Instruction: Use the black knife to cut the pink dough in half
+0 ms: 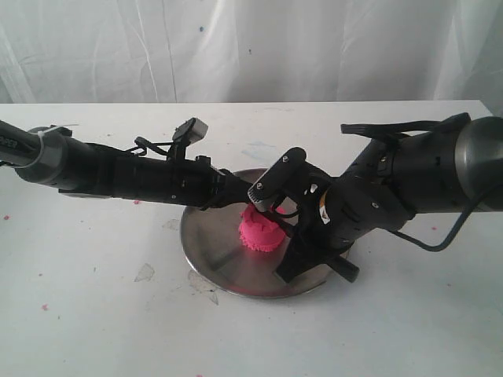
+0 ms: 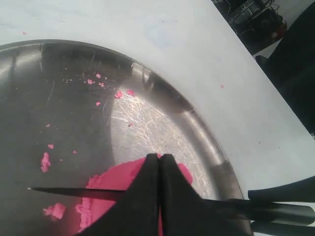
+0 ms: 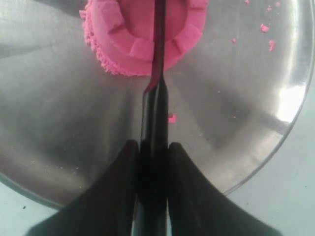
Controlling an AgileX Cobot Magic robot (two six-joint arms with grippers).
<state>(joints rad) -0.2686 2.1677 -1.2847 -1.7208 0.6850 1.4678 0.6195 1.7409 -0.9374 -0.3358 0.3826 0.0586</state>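
My right gripper [image 3: 150, 152] clamps the slim black knife [image 3: 158, 59], blade across the squat bright pink dough [image 3: 142, 37]. My left gripper [image 2: 159, 162] is pressed closed, empty. The dough looks uncut.

Materials and surface finish: plate, dough, knife, grippers, table, backdrop.

The plate [image 3: 256, 147] is brushed metal, semi-glossy, with fine scratches and soft reflections. The pink dough [image 3: 133, 39] is matt, smooth on its top blocks and crumbly and granular at the rim. The black knife [image 3: 156, 113] is matt black with a faint sheen along the blade. The right gripper [image 3: 150, 162] and left gripper [image 2: 158, 169] look like matt black plastic. The table [image 1: 94, 314] is matt white and smooth. The backdrop [image 1: 236, 47] is white creased cloth.
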